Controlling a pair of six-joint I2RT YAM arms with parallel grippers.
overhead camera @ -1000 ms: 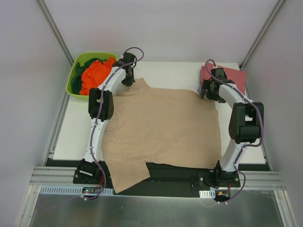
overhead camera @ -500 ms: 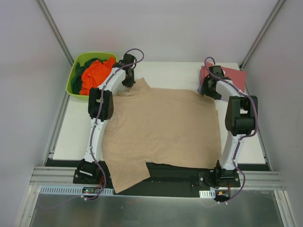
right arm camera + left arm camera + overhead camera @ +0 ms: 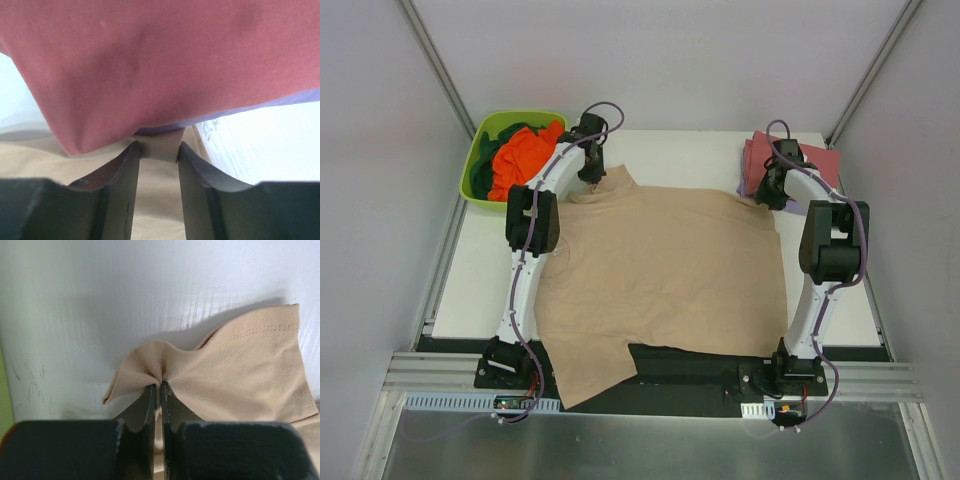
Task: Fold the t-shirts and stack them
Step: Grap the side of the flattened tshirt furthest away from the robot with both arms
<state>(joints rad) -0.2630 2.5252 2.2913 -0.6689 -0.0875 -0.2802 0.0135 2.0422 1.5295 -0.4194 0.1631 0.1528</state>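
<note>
Surface: white table point(image 3: 690, 150); tan t-shirt point(image 3: 660, 270) spread flat mid-table, near edge overhanging.
Left gripper point(image 3: 159, 385): closed tight, pinching far-left sleeve edge.
Right gripper point(image 3: 158, 147): fingers slightly apart, tan cloth between tips; clamped or not, can't tell.
Stack: red t-shirt point(image 3: 150, 60), far right.
Handling: probably light, limp; pinch both far corners.

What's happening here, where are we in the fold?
Early: nothing is folded yet on this one. The tan t-shirt lies spread flat on the table, its near corner hanging over the front edge. The left fingers are pinched shut on its far-left corner. The right fingers are at the far-right corner, apart, with tan cloth between the tips; whether they grip it is unclear. They press against a folded red shirt lying on a lavender one. Orange and dark green shirts wait in the tub.
</note>
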